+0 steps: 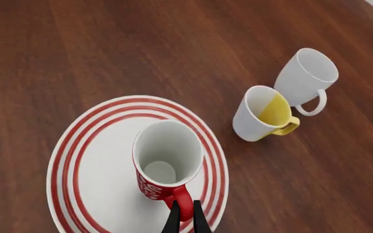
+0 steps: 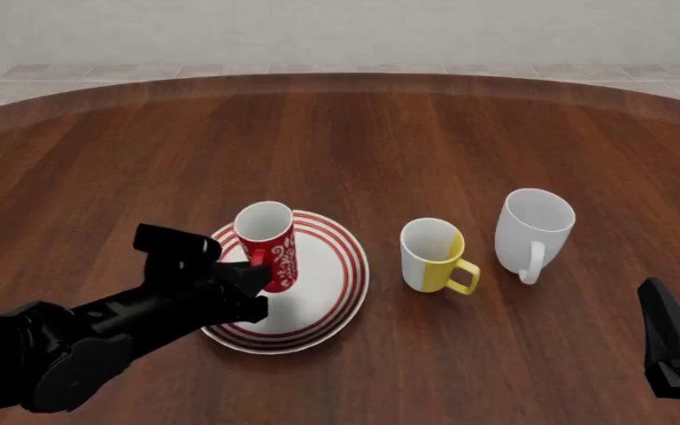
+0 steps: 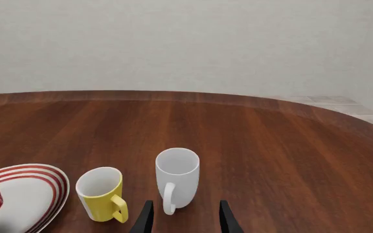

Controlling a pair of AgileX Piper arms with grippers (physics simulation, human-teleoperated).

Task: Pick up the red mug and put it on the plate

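Note:
The red mug [image 1: 167,165] with a white swirl pattern and white inside is upright over the plate [image 1: 95,165], a white plate with red rings. I cannot tell whether its base touches the plate. My left gripper [image 1: 186,219] is shut on the mug's red handle. In the front view the left gripper [image 2: 249,282] is at the near left side of the mug [image 2: 269,243], above the plate [image 2: 334,274]. My right gripper [image 2: 675,350] is open and empty at the near right, away from the mugs. In the right wrist view its fingers [image 3: 144,219] are spread.
A white-and-yellow mug [image 2: 432,255] stands right of the plate and a plain white mug [image 2: 531,228] farther right; both also show in the left wrist view [image 1: 264,112] [image 1: 306,77]. The round wooden table's far edge [image 2: 340,78] curves at the back.

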